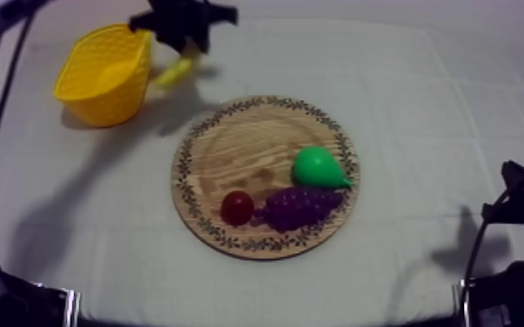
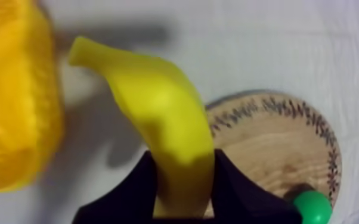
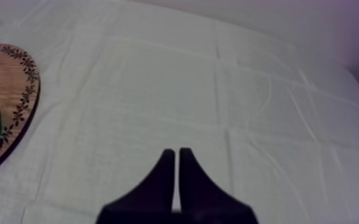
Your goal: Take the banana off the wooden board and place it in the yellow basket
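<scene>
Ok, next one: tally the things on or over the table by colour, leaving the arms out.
Yellow: 2, the banana and the yellow basket
Green: 1, the pear
Purple: 1, the bunch of grapes
Red: 1, the small red fruit
Wood: 1, the round wooden board
Total: 6

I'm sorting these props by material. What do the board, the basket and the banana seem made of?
The board: wood, matte, with visible grain and a dark leaf pattern round the rim. The basket: probably plastic, uniform bright yellow with a moulded weave texture. The banana: likely plastic or rubber, smooth, evenly yellow, slight sheen.
</scene>
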`<state>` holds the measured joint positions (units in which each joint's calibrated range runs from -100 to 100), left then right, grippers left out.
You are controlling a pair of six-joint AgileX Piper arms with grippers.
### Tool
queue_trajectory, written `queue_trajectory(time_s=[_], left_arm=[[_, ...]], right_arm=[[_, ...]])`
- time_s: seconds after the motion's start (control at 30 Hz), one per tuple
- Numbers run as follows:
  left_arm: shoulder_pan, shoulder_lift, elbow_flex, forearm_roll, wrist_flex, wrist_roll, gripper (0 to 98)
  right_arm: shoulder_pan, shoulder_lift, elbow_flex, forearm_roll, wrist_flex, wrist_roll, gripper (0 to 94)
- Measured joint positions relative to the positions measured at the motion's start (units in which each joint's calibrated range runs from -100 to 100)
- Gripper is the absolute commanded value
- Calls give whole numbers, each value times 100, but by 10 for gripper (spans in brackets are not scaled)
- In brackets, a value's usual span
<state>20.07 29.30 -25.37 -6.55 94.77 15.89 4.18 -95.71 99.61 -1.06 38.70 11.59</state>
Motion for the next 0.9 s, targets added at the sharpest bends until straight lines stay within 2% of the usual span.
queue_trajectory(time_s=[0.23, 0.5, 0.67, 0.9], left_arm=[[-741, -588, 115, -245, 137, -174, 208], [-1558, -525, 523, -362, -100, -316, 210], [-1790, -309, 555, -367, -227, -302, 210], [-1762, 202, 442, -320, -476, -265, 211]], right_arm=[[0, 0, 0, 0, 0, 0, 4], [0, 0, 0, 0, 0, 0, 4], [0, 0, 0, 0, 0, 0, 4], [0, 0, 0, 0, 0, 0, 4]])
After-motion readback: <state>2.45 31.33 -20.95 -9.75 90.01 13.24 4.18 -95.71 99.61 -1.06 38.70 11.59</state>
